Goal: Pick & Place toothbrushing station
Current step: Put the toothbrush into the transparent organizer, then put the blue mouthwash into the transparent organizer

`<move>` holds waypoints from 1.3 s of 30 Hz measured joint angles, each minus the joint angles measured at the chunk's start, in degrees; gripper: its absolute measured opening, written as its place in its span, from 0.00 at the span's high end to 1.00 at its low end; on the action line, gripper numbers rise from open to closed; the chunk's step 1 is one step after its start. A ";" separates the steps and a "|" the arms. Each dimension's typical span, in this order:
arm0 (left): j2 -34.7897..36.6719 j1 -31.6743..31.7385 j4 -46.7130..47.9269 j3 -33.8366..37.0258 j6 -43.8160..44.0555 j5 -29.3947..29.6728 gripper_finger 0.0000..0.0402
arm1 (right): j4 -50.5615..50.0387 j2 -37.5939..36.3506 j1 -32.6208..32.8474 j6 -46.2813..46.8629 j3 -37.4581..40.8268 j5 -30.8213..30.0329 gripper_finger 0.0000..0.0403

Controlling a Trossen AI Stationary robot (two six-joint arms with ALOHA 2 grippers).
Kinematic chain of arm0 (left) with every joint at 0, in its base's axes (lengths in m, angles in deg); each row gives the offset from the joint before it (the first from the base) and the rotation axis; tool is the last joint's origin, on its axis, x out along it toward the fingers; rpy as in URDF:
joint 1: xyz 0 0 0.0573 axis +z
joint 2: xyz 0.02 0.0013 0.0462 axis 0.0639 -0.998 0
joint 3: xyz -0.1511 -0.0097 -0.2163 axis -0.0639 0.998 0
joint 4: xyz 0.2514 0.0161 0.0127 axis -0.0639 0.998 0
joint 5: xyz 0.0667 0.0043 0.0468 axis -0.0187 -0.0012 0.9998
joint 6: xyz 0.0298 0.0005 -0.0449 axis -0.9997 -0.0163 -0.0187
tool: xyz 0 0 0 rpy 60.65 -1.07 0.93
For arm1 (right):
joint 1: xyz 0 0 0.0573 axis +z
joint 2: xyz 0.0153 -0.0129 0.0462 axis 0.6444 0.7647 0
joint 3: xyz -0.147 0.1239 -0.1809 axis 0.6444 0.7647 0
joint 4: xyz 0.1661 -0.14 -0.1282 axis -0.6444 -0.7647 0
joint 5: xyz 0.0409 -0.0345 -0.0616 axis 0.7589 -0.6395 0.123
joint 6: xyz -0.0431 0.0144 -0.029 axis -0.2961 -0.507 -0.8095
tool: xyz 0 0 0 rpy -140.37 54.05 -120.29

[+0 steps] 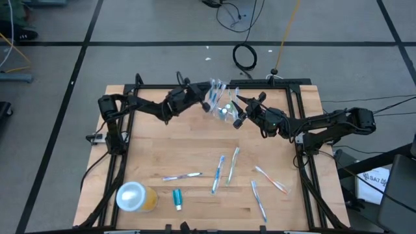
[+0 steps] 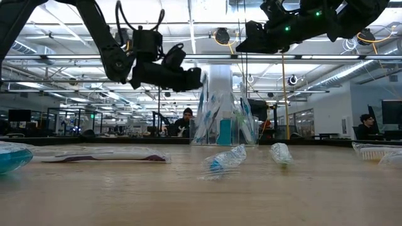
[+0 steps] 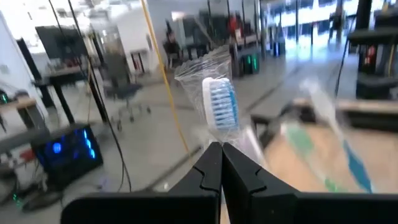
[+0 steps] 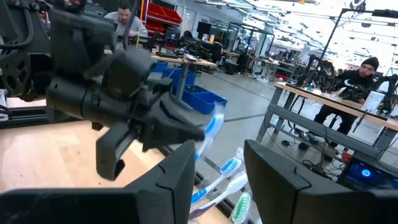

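The clear cup [image 1: 224,110] is standing near the far edge of the bench [image 1: 162,149], with a few toothbrushes in it. The left claw [image 1: 209,86] is hanging just above the cup, pressed together and pinching a wrapped toothbrush [image 3: 221,102] whose blue bristles are sticking up past its tips. The right claw [image 1: 238,122] is waiting right beside the cup, spread apart and holding nothing. More toothbrushes [image 1: 218,173] are lying on the bench, well away from the cup toward the near side. A teal tube [image 1: 177,198] is lying there too, next to an orange cup [image 1: 136,197].
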 joint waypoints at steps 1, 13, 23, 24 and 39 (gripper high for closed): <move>0.00 0.00 1.16 0.00 0.33 0.09 1.00 | 0.00 0.00 0.00 0.00 0.00 0.00 0.68; 0.02 -1.46 12.97 0.00 0.30 10.86 1.00 | -0.19 0.00 0.00 0.00 0.00 0.00 0.68; 0.02 -1.46 13.59 0.00 0.78 10.89 0.90 | -0.39 0.00 0.00 1.96 0.00 0.02 0.68; 0.02 -1.46 13.65 0.00 0.69 10.89 0.88 | -0.42 0.00 0.00 1.92 0.00 0.00 0.68; 12.95 -5.40 37.64 0.00 3.86 10.36 0.54 | -2.56 0.00 0.00 -0.17 0.02 0.02 0.68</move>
